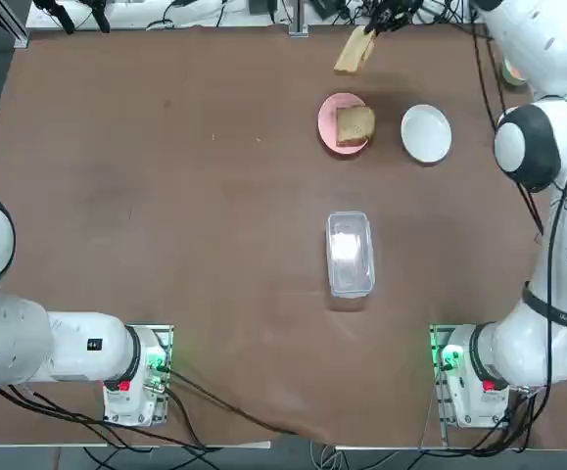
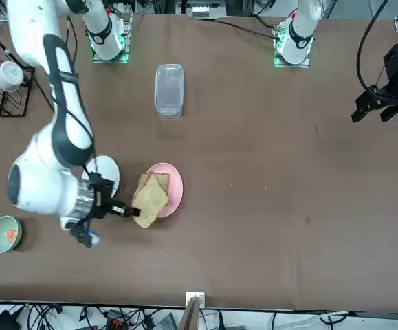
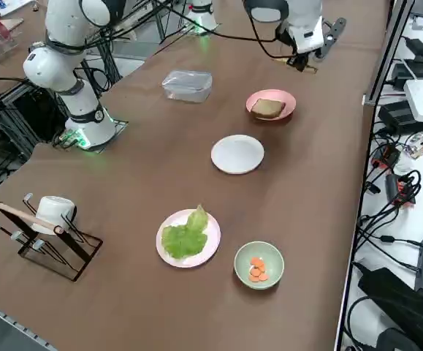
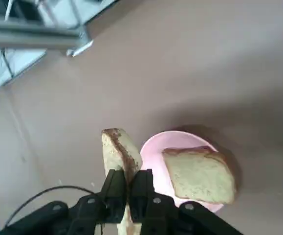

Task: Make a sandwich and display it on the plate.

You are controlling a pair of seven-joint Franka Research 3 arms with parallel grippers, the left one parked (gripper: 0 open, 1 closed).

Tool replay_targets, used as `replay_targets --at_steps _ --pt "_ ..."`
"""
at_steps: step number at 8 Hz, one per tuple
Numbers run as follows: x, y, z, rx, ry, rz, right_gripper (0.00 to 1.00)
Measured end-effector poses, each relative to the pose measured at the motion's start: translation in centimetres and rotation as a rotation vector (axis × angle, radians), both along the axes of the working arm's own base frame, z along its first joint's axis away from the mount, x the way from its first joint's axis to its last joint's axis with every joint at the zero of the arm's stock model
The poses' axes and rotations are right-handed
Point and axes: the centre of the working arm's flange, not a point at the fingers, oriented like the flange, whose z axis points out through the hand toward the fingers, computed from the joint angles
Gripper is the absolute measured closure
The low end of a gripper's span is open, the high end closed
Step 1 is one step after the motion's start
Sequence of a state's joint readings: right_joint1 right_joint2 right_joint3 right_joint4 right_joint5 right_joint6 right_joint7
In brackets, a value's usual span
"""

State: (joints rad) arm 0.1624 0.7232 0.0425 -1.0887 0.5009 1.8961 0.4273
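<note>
My right gripper (image 4: pixel 128 188) is shut on a tan toast slice (image 4: pixel 119 152), held on edge in the air beside the pink plate (image 4: pixel 151 152). A second toast slice (image 4: pixel 200 174) lies flat on that pink plate (image 1: pixel 327 116). From overhead, the held slice (image 1: pixel 354 51) hangs at the table's far edge under the gripper (image 1: pixel 371 31). The empty white plate (image 1: pixel 426 132) sits just right of the pink one. Green lettuce (image 3: pixel 185 235) rests on another pink plate (image 3: pixel 211 241) further along. No stacked sandwich is in view.
A clear lidded plastic container (image 1: pixel 350 253) lies mid-table. A small pale-green cup (image 3: pixel 258 265) holds orange slices beside the lettuce plate. A wire rack with a white mug (image 3: pixel 47 227) stands at the table's right end. Cables run along the far edge.
</note>
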Motion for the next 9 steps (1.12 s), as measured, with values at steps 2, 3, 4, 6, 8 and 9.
replay_targets --at_steps 2,3,4,6,8,9 --pt "-1.1 -5.2 3.3 -0.076 0.022 -0.088 0.92" --pt "-2.1 -7.1 4.0 -0.121 0.037 -0.122 0.92" --pt "-3.1 -8.7 3.7 -0.155 0.056 -0.165 0.92" --pt "-4.9 -12.9 0.7 -0.195 0.065 -0.273 0.92" --pt "-7.3 -16.3 -3.1 -0.223 0.067 -0.359 0.92" --pt "-8.3 -17.3 -4.7 -0.233 0.064 -0.392 0.92"
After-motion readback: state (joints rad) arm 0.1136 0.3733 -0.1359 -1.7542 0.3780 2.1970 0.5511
